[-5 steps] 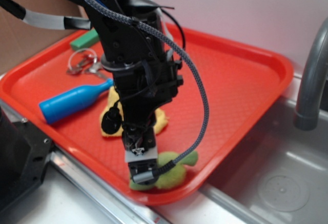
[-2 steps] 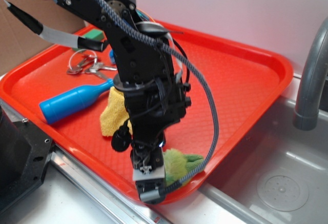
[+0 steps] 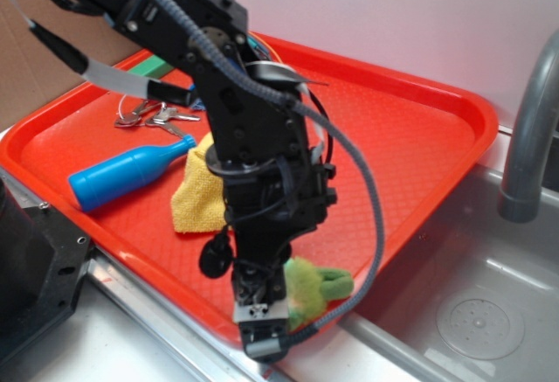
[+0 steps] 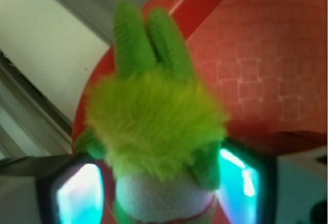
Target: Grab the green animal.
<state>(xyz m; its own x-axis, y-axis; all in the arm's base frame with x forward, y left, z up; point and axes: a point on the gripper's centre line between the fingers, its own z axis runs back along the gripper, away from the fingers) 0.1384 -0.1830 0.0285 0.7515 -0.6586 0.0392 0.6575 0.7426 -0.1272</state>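
Observation:
The green animal (image 3: 313,284) is a fuzzy lime-green plush with darker ear flaps and a pale patch. It sits at the near edge of the red tray (image 3: 419,137), its flaps pointing right. My gripper (image 3: 272,329) points down at the tray's front rim and is starting to close. In the wrist view the green animal (image 4: 154,121) fills the space between my gripper's (image 4: 159,183) two fingers, with the right pad (image 4: 241,178) pressed against it. The red tray (image 4: 266,55) lies behind it. My arm hides part of the plush in the exterior view.
A blue bottle (image 3: 127,172), a yellow cloth (image 3: 196,194), keys (image 3: 157,118) and a flat green block (image 3: 157,67) lie further back on the tray. A steel sink (image 3: 472,312) with a grey faucet (image 3: 524,137) is to the right. A black object (image 3: 35,268) stands at the left.
My gripper has moved toward the tray's front rim and to the right. The green animal is between the open fingers, its flaps still pointing to the right.

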